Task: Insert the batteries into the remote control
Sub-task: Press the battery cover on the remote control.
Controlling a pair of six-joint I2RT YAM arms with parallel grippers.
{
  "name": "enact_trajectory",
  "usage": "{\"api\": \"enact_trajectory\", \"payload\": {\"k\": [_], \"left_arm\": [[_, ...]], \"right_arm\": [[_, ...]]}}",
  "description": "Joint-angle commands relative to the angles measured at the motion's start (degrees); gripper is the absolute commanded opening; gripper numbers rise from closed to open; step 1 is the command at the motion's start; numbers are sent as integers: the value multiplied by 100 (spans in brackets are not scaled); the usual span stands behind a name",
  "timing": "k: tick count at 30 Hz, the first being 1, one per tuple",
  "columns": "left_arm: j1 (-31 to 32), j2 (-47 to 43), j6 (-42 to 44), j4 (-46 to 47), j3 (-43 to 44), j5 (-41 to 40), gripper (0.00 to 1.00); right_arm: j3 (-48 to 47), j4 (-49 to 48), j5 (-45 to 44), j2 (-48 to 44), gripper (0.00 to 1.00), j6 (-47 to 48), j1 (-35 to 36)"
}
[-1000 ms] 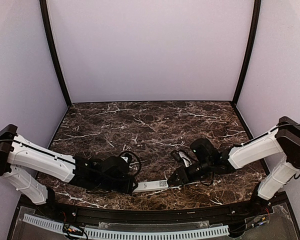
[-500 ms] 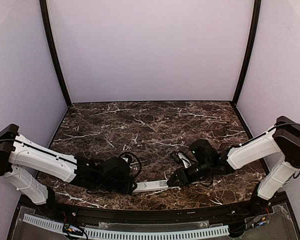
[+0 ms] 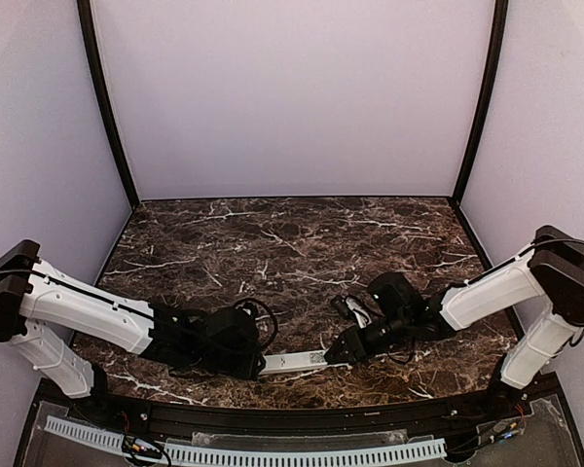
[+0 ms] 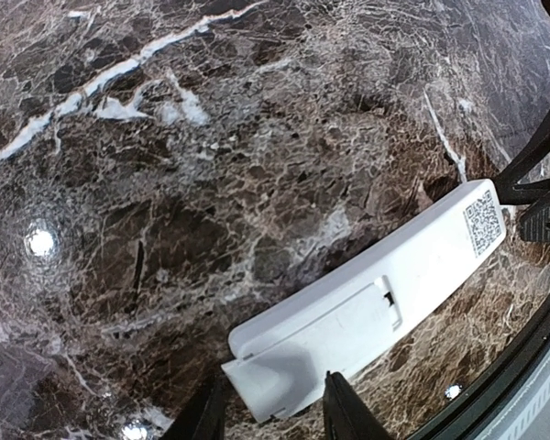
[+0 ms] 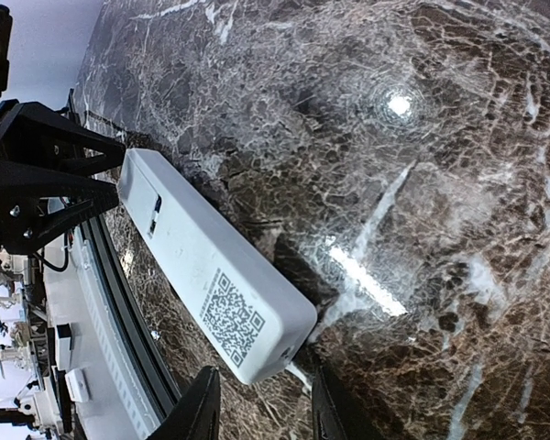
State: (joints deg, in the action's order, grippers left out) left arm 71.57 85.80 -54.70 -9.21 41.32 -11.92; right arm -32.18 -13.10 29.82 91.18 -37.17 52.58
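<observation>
The white remote control point(image 3: 297, 362) lies back face up near the table's front edge, and its QR label shows in the right wrist view point(image 5: 231, 316). Its cover plate point(image 4: 284, 362) is slid partly out past the left end of the remote point(image 4: 422, 257). My left gripper point(image 3: 257, 366) sits at that end, and its jaws point(image 4: 270, 417) close on the two sides of the protruding cover. My right gripper point(image 3: 339, 350) is at the other end. Its open jaws point(image 5: 261, 408) straddle the remote's corner with gaps on both sides. The batteries are out of view.
The dark marble table point(image 3: 292, 243) ends in a black front rail point(image 3: 292, 418) just in front of the remote. Purple walls close in the left, right and back sides. A looped cable point(image 3: 258, 316) hangs on my left wrist.
My left arm has crept a little to the right toward the remote's end. The right gripper and the remote have hardly moved.
</observation>
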Motion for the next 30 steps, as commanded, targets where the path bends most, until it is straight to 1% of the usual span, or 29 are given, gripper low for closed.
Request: {"api": "enact_trajectory", "payload": {"k": [1,6,30], "left_arm": [[39,5,-133,-324,111,-137,38],[41,20,-97,-366,149,-176,38],[76,441,42,-458,421,-48,29]], "right_arm": [[49,-148,35,83,33,-18,77],[38,-175,51,108,33,-23,95],[-43,-342,128,314,33,-36,138]]}}
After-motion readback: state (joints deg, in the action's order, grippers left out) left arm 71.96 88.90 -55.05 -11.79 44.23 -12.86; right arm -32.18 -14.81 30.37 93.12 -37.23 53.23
